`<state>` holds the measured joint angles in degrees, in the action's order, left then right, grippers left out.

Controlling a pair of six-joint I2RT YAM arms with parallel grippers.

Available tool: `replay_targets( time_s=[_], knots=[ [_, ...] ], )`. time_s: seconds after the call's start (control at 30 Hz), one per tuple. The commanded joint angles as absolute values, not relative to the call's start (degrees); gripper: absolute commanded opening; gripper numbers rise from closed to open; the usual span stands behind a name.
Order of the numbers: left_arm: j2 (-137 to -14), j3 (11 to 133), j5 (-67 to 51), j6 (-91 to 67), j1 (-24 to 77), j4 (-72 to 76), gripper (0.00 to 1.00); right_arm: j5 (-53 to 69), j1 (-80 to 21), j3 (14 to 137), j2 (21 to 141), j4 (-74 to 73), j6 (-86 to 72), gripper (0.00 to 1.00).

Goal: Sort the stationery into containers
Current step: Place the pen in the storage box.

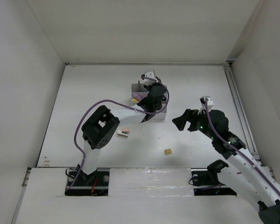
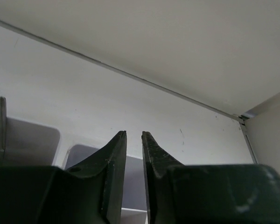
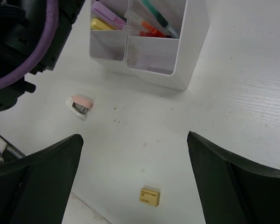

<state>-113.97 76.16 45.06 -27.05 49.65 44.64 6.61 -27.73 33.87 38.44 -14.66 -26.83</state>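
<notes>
One white-pink stapler lay on the table left of the organiser, its long axis roughly across the table. The white organiser stood mid-table. One pink highlighter and one yellow highlighter leaned together in one compartment, and red pens, too crowded to count, were in the next. The left gripper hung over the organiser, its jaws parted by only a thin slit with nothing between them. One tan eraser sat alone nearer the arms, the dark print on its top too small to read. The right gripper hovered spread wide and empty.
</notes>
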Motion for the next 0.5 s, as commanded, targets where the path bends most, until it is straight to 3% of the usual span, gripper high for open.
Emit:
replay_targets(
  time_s=[0.0,0.13,0.17,0.27,0.3,0.4,0.43,0.47],
  knots=[
    [-114.43,78.40,46.75,-29.08,49.22,45.79,0.17,6.86,-27.42,34.01,37.00,-14.41,-26.72,1.00],
    [-114.43,78.40,47.37,-29.88,49.22,45.26,0.25,6.33,-27.42,34.01,36.39,-14.41,-26.72,1.00],
    [-114.43,78.40,47.37,-29.88,49.22,45.26,0.36,6.33,-27.42,34.01,36.39,-14.41,-26.72,1.00],
    [-111.89,76.91,46.85,-29.27,49.83,45.26,0.51,6.33,-27.42,34.01,36.39,-14.41,-26.19,1.00],
    [-110.75,76.90,47.45,-29.27,49.83,45.26,0.65,5.72,-27.42,34.01,36.39,-14.41,-26.19,1.00],
    [-105.75,76.38,46.76,-25.59,51.33,45.26,0.88,4.48,-27.42,34.01,37.08,-13.89,-26.19,1.00],
    [-104.60,77.33,46.76,-24.18,52.29,45.26,1.00,4.48,-27.42,34.01,37.87,-13.89,-26.19,1.00],
    [-102.85,78.65,46.76,-21.91,52.99,43.35,1.00,3.96,-27.42,34.01,38.75,-14.67,-26.19,1.00]
  ],
)
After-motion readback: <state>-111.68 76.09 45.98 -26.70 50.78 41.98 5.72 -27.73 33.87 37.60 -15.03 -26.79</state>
